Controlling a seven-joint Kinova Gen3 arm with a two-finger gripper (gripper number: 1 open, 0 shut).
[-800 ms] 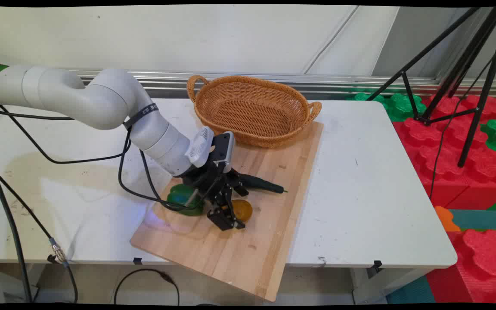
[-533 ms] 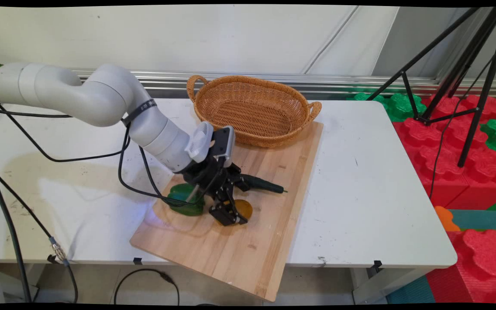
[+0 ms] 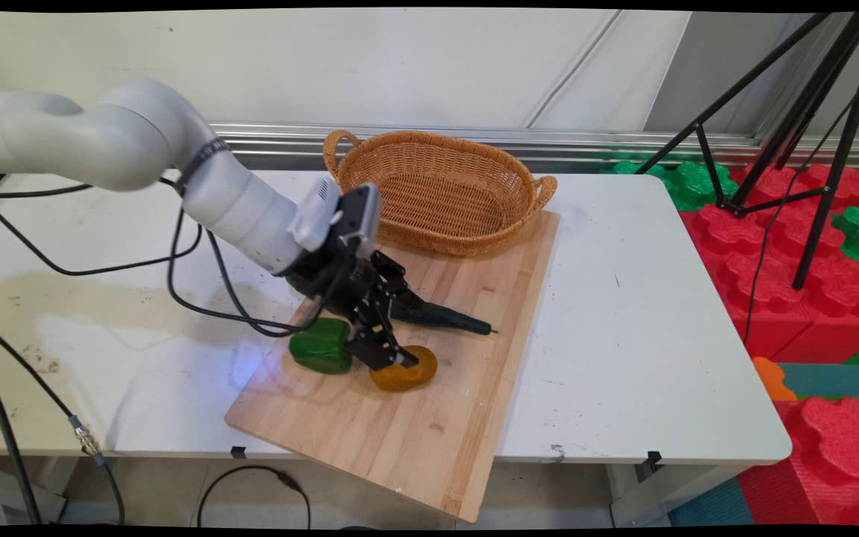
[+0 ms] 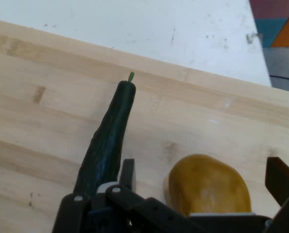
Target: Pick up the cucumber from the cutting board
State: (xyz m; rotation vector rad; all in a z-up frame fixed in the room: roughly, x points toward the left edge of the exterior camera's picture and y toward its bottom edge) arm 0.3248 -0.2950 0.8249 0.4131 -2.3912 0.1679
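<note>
- We see a wicker basket (image 3: pixel 441 190) at the far end of the wooden cutting board (image 3: pixel 429 440), its near rim resting on the board; nothing shows inside it.
- The board lies on the white tabletop (image 3: pixel 646 328) and juts past its near edge.
- Our hand (image 3: pixel 392 356) is well above the board, its fingers (image 4: pixel 127 174) spread wide over a yellow-orange fruit-like piece (image 3: pixel 405 370) (image 4: pixel 207 187); we see nothing gripped.
- In the hand view the yellow piece sits between the two fingers, and neither touches it.
- A dark green cucumber (image 3: pixel 441 317) (image 4: pixel 108 138) lies on the board just outside one finger, its stem tip pointing away from the hand.
- A green pepper-like piece (image 3: pixel 320 347) lies on the board's left edge, just beside the hand.
</note>
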